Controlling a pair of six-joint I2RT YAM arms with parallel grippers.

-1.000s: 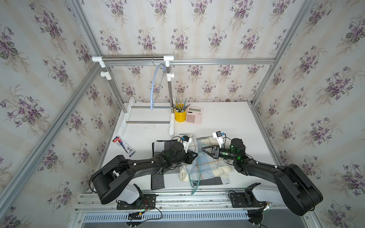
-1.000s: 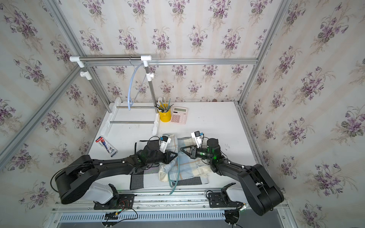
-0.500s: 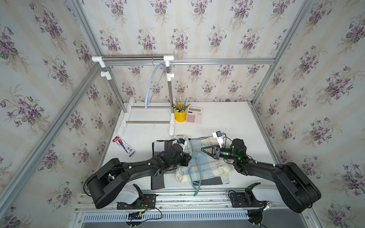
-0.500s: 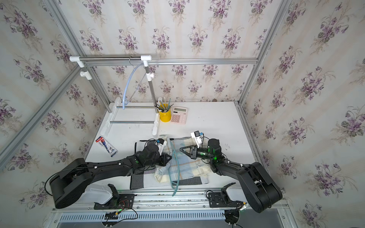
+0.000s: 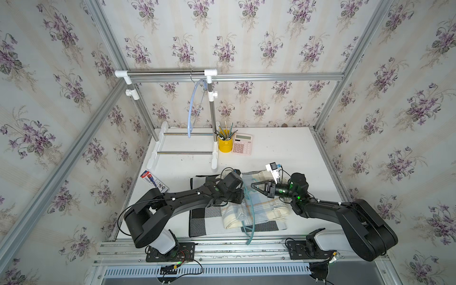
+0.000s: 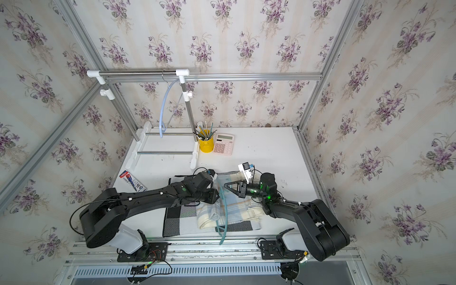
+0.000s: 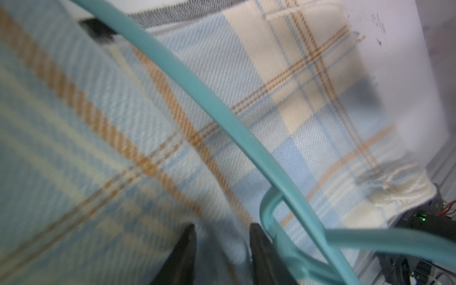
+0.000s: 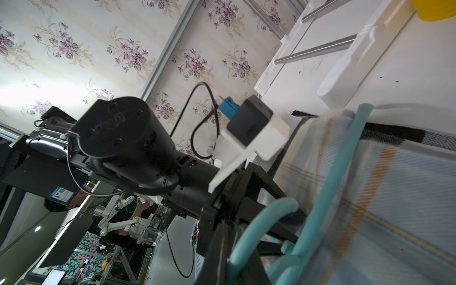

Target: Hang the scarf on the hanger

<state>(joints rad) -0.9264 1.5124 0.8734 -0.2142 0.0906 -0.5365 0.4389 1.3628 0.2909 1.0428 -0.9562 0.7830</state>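
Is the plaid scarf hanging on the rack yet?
No, the scarf lies on the table with the teal hanger across it.

Both arms reached in low from bases at the near edge, claws almost meeting mid-scene. Left arm [image 5: 187, 197] stretched rightward, wrist pitched down, left claw [image 7: 222, 237] with its tips parted. Right arm [image 5: 320, 204] stretched leftward, right claw [image 5: 253, 184] pointing left, pinched onto the hanger [image 8: 271, 209].
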